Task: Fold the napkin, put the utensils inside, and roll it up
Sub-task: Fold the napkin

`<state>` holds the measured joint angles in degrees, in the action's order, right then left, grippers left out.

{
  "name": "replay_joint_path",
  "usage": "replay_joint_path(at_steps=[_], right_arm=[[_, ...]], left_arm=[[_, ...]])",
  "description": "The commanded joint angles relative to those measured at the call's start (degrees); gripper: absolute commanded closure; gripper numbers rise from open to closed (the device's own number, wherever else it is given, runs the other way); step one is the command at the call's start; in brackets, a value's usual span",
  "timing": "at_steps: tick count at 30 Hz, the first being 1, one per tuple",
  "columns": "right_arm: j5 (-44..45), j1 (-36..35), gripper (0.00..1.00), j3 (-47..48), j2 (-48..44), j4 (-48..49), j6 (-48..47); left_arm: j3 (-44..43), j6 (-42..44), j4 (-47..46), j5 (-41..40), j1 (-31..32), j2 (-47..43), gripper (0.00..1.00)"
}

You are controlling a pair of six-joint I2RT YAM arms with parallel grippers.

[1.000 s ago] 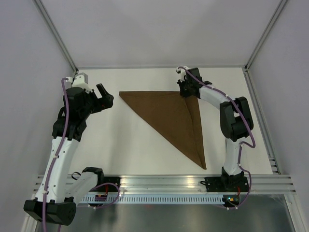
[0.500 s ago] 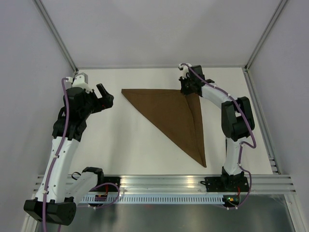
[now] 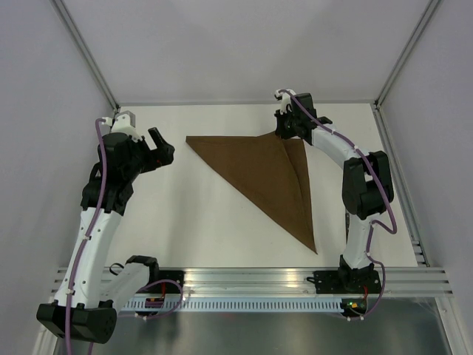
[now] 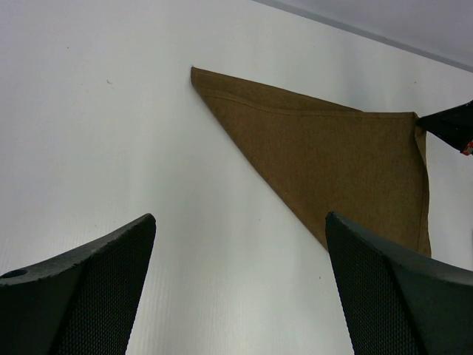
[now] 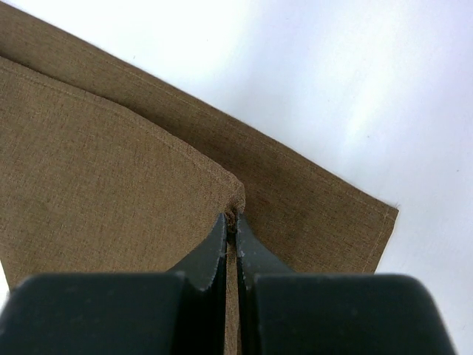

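Note:
The dark brown napkin (image 3: 266,177) lies on the white table folded into a triangle, one point at the far left and one near the front right. It also shows in the left wrist view (image 4: 325,155) and the right wrist view (image 5: 96,185). My right gripper (image 3: 284,133) is shut on the top layer's corner (image 5: 235,203) at the cloth's far right, holding it over the lower layer. My left gripper (image 3: 162,146) is open and empty, hovering left of the napkin's left point. The knife is partly in view on the table's right side, beside my right arm.
The white table (image 3: 185,222) is walled by grey panels on the left, right and back. A metal rail (image 3: 295,285) carrying the arm bases runs along the near edge.
My right gripper has moved up with the napkin corner, lifting the top layer there off the lower one. The left arm has not moved.

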<state>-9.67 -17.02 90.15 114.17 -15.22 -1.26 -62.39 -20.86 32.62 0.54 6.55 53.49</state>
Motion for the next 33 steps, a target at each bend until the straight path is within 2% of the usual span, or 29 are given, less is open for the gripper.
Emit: replay_joint_path(at_steps=[1, 33], right_arm=[[-0.3, 0.2, 0.99, 2.5, -3.2, 0.4, 0.9], [-1.9, 3.6, 0.99, -5.6, -8.2, 2.7, 3.0]], left_arm=[[0.2, -1.5, -1.9, 1.2, -0.1, -0.1, 0.00], [1.0, -1.7, -2.6, 1.9, -0.1, 0.6, 0.00]])
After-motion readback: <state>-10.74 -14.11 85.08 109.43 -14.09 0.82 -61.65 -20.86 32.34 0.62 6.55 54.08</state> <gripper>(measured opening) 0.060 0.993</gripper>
